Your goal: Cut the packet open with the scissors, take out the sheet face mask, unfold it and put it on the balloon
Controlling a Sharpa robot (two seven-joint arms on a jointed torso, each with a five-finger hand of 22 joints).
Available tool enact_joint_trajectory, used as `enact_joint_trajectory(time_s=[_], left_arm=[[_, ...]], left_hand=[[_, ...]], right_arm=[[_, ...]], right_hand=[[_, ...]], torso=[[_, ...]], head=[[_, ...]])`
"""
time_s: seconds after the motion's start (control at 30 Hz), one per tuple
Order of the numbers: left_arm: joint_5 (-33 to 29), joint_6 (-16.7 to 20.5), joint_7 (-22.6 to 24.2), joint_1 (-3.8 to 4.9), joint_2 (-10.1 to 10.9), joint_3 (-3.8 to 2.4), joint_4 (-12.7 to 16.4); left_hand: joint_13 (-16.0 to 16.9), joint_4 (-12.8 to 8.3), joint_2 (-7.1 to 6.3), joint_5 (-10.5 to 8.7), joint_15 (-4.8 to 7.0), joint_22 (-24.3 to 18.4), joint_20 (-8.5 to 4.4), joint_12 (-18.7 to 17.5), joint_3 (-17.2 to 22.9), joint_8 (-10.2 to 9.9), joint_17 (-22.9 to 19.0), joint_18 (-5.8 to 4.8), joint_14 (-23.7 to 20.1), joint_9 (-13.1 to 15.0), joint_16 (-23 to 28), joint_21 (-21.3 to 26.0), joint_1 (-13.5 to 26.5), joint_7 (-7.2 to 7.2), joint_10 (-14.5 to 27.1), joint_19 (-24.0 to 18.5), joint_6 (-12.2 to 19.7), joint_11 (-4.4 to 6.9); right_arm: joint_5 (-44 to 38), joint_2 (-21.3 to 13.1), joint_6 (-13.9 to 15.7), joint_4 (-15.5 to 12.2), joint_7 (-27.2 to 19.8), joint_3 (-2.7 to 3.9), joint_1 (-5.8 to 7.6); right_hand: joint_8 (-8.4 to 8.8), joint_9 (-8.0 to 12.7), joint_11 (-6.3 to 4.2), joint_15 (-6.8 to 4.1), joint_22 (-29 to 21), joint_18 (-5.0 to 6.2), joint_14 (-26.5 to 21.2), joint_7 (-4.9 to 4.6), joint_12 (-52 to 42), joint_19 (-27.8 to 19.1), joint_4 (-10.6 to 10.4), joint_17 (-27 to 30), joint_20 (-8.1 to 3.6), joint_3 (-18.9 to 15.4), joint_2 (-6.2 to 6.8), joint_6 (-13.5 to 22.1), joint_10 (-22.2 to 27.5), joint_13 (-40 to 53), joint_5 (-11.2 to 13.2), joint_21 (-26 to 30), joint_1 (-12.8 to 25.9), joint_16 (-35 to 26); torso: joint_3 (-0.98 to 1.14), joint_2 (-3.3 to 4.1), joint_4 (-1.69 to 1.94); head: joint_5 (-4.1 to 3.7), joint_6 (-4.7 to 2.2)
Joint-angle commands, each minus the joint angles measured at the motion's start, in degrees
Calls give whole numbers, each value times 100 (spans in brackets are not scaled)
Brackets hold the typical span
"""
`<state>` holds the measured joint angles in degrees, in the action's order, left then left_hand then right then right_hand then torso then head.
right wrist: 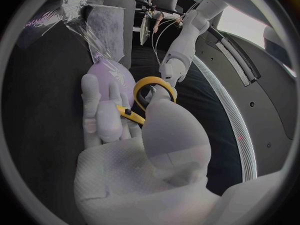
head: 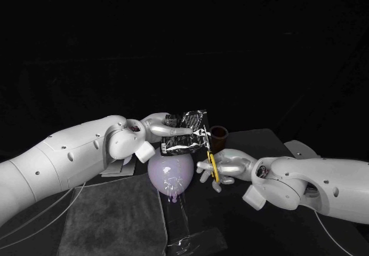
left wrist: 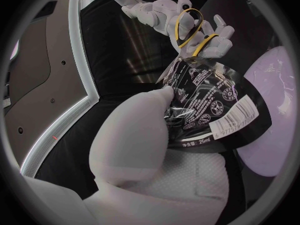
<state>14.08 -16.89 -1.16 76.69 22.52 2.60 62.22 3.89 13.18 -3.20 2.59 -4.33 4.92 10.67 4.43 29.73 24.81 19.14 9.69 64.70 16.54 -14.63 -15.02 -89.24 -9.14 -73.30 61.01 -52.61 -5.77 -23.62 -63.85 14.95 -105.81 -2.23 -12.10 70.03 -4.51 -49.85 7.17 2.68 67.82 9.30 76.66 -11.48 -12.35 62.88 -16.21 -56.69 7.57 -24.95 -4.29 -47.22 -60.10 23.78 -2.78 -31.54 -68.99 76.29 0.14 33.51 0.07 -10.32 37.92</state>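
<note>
A black-and-silver packet (head: 187, 130) (left wrist: 212, 110) hangs upright above the table, pinched at its upper left by my left hand (head: 163, 126) (left wrist: 134, 135). Just below it sits the pale lilac balloon (head: 172, 173) (left wrist: 275, 110) (right wrist: 107, 77). My right hand (head: 227, 166) (left wrist: 159, 10) (right wrist: 125, 135) grips the yellow-handled scissors (head: 213, 162) (left wrist: 190, 27) (right wrist: 149, 92). Their blades point up and meet the packet's right edge. Whether the blades have bitten into the foil is hidden.
A dark cylinder (head: 220, 137) stands right behind the packet. A grey mat (head: 107, 218) covers the near table, with a clear plastic piece (head: 191, 242) under the balloon. Something flat and white (head: 119, 168) lies beneath my left forearm.
</note>
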Motion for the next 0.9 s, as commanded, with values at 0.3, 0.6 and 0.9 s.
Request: enact_joint_trajectory(time_s=[0.3,0.6,0.9], left_arm=[[162,-194,32,-2,-6,6,2],[217,-206,45,-2,-12,8,-7],[230,-189,57,-3,0,9,-8]], left_hand=[[4,6,55,23,31,5,-6,-2,21,17,9,82,7,629,-27,-17,23,-3,-41,53,-26,-7],[4,-4,51,23,33,5,-8,-4,28,21,13,82,10,636,-27,-19,28,-1,-45,55,-26,-5],[4,-7,50,23,33,6,-9,-4,31,22,14,82,11,639,-27,-20,29,-1,-47,55,-27,-4]], right_arm=[[1,-21,-196,-1,-34,15,73],[16,-37,-157,-9,16,15,126],[8,-53,-160,5,78,15,138]], right_hand=[[-35,16,-18,5,10,32,-8,29,-14,-9,-26,6,57,-77,17,-75,-86,-57,-1,-23,45,30],[-315,-23,-254,-179,208,21,149,274,-401,274,24,-179,-16,-117,-122,-622,-858,-28,-5,-534,-35,161],[-667,-288,-574,-473,440,-87,439,603,-947,678,40,-440,-303,-160,-225,-1180,-1504,416,0,-1154,-92,258]], torso=[[2,0,-1],[1,-2,-4],[0,2,0]], head=[[21,19],[23,21],[22,17]])
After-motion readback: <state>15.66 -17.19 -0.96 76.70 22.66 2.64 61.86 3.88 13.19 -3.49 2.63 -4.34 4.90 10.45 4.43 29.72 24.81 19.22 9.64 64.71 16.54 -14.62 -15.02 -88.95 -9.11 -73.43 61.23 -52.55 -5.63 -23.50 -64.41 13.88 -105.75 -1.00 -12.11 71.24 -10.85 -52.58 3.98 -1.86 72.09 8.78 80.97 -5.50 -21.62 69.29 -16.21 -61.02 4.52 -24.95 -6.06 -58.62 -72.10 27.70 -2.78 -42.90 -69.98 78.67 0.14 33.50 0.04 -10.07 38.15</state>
